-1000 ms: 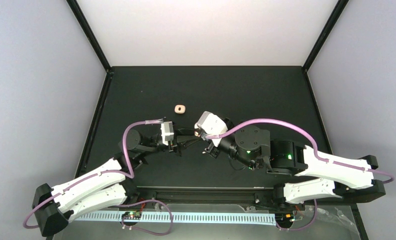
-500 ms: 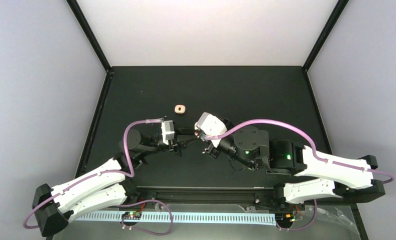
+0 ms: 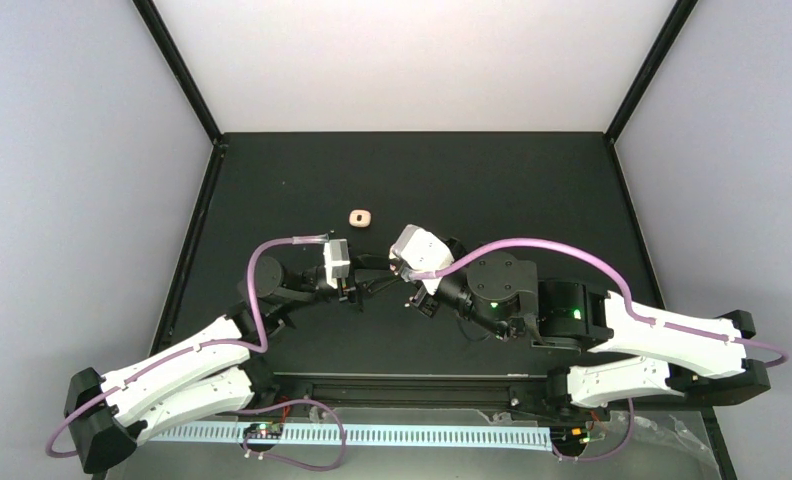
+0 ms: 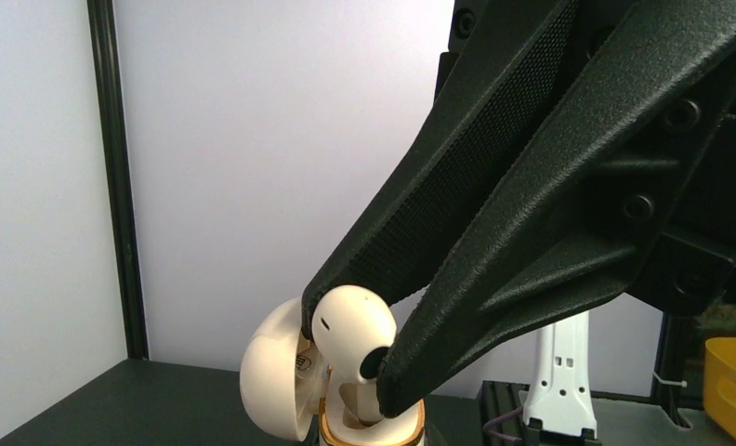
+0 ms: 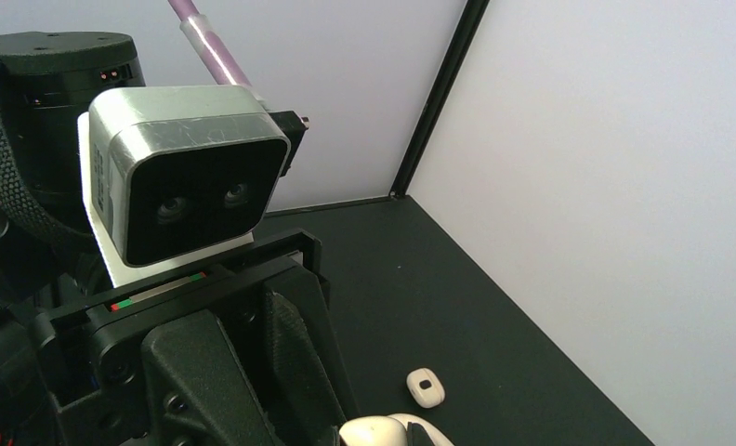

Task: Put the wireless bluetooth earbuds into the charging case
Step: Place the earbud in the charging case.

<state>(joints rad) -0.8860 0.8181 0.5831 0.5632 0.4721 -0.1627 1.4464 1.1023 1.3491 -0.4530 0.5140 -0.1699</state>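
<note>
My left gripper (image 4: pixel 350 360) is shut on a white earbud (image 4: pixel 348 327), one finger on each side. The earbud's stem points down into a socket of the cream charging case (image 4: pixel 269 373). The case stands upright just beneath, its rounded lid swung open to the left. In the top view the left gripper (image 3: pixel 397 271) and right gripper (image 3: pixel 412 288) meet tip to tip at the table's middle, and the case is hidden between them. The case's top (image 5: pixel 418 433) shows at the bottom edge of the right wrist view, where the right gripper holds it. A small cream rounded-square piece lies loose on the table.
The left arm's wrist camera (image 5: pixel 183 177) and black gripper body fill the left of the right wrist view. The loose piece (image 5: pixel 426 387) lies just beyond the case. Black frame posts (image 3: pixel 182 70) and pale walls edge the dark mat (image 3: pixel 492 190).
</note>
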